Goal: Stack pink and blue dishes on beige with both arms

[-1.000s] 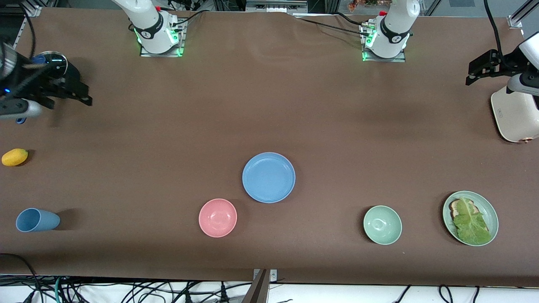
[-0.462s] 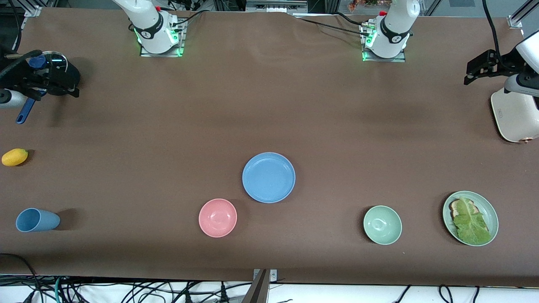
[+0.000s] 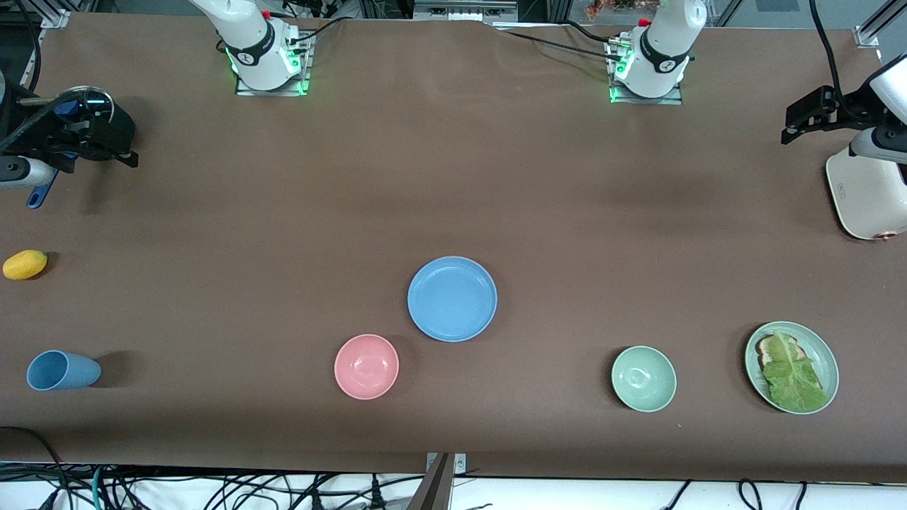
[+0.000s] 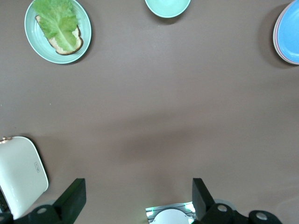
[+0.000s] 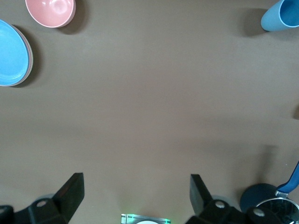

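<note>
Blue plate (image 3: 452, 298) is sat in the middle of the counter (image 3: 453, 177) with a pink rim (image 4: 275, 44) peeking out underneath, so stacking looks done tbh. Left pincer (image 3: 797, 124) by the toaster (image 3: 868, 195) and right pincer (image 3: 120, 150) over the lidded pan (image 3: 88, 106) are spread wide and empty, and are best parked well clear of the stack.

Robotics laboratory test bench. Two white arm bases (image 3: 266, 53) are bolted to metal plates with green indicator lights along one edge of a table (image 3: 453, 177) covered in brown cloth. Aluminium framing (image 3: 53, 14) stands at the corners. Loose cables (image 3: 212, 489) hang beneath the near edge. Tableware and a toaster (image 3: 868, 195) serve as props.
</note>
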`<action>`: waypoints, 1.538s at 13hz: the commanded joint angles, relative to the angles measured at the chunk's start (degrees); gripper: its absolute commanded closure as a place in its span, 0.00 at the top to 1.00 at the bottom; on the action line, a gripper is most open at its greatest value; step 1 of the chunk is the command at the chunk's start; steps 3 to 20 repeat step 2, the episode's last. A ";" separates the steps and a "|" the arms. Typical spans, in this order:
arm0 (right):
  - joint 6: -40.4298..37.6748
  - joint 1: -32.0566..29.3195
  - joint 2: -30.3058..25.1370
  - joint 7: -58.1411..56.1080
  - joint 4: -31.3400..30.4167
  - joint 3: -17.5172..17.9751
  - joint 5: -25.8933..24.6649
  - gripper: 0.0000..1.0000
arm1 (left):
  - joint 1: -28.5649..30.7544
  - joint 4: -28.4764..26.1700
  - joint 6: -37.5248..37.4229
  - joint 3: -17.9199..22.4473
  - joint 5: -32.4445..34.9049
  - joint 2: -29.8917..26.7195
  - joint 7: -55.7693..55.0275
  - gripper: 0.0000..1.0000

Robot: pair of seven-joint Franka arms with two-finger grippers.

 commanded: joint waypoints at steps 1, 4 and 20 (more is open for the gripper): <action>0.58 -0.22 -0.14 0.64 -0.24 0.48 -0.83 1.00 | 0.77 -0.44 -0.19 -0.32 -1.49 -0.63 -1.40 1.00; 0.67 -0.22 -0.05 0.64 -0.24 0.39 -0.83 1.00 | 0.77 -0.27 -0.19 -0.23 -1.40 -0.37 -1.40 1.00; 0.67 -0.22 -0.05 0.64 -0.24 0.39 -0.83 1.00 | 0.77 -0.27 -0.19 -0.23 -1.40 -0.37 -1.40 1.00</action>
